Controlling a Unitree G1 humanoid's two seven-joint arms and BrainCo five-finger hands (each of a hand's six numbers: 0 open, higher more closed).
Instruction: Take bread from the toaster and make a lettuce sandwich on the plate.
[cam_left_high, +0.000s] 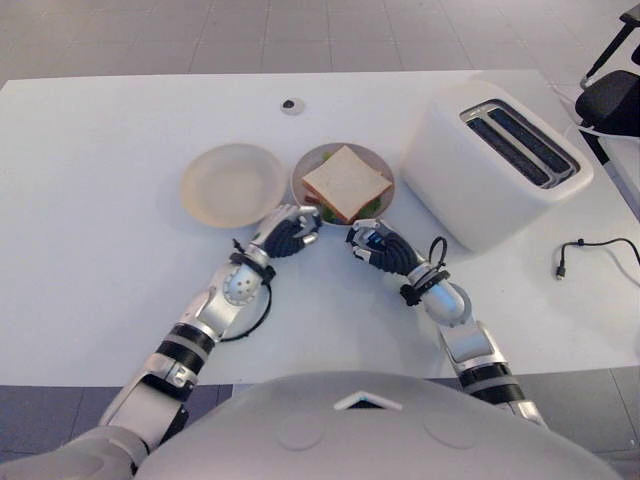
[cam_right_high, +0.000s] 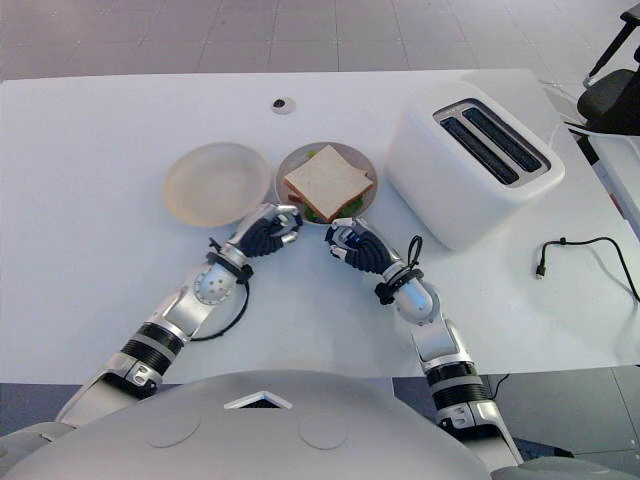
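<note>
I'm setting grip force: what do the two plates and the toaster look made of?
Empty plate: matte beige, no glare, perhaps plastic or bamboo fibre. Sandwich plate: same look. Toaster: smooth white shell with soft sheen, probably plastic.

The left robot hand (cam_left_high: 290, 232) and the right robot hand (cam_left_high: 378, 246) have silver-grey fingers and black ribbed palms. Behind each robot hand a black strap rings the wrist, and a thin black cable (cam_left_high: 263, 312) loops out. The forearms (cam_left_high: 205, 318) are silver-grey shells with black bands. A round silver cap (cam_left_high: 238, 288) with small dark holes sits just behind the left robot hand.
</note>
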